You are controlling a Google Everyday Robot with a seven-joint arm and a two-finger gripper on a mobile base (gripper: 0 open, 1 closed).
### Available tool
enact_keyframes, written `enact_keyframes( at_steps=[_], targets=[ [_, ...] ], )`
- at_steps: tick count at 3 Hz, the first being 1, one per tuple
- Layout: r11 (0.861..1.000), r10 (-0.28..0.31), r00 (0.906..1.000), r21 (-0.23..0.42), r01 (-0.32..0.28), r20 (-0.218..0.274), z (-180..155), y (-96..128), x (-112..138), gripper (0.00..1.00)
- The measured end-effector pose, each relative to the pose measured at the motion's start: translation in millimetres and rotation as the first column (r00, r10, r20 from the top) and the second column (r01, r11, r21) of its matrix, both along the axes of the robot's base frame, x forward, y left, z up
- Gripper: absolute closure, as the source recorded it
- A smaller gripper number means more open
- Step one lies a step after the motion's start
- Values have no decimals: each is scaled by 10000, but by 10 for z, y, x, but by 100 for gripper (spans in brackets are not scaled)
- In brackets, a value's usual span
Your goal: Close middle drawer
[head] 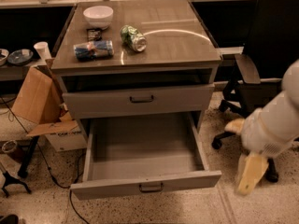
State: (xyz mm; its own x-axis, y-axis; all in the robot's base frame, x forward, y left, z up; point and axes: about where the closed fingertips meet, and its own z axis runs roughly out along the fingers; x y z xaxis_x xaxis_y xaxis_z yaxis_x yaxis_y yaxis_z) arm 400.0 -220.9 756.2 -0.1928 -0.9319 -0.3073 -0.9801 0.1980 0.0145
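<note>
The middle drawer (145,185) is pulled far out of the grey cabinet. It has a shallow flat front with a small dark bar handle (151,187), and its plain grey tray (142,146) has nothing in it. Above it the taller top drawer (140,100) stands slightly out. The lowest drawer is hidden under the open one. My gripper (248,174) hangs from the white arm (275,125) at the right, pointing down, a little right of the open drawer's front right corner and not touching it.
On the cabinet top (173,41) are a white bowl (98,16), a green can (133,38) on its side and a blue can (93,50). A black office chair (266,55) stands behind the arm. A cardboard box (39,101) and cables lie at the left.
</note>
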Motion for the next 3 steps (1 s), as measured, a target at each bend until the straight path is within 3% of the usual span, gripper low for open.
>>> enact_keyframes(
  at_steps=[1, 2, 3],
  targets=[
    [9951, -88, 9989, 980, 134, -467, -948, -10, -201, 0],
    [9786, 111, 9984, 2059, 6, -558, -1918, 240, -239, 0],
    [9786, 111, 9984, 2059, 6, -558, -1918, 240, -239, 0]
  ],
)
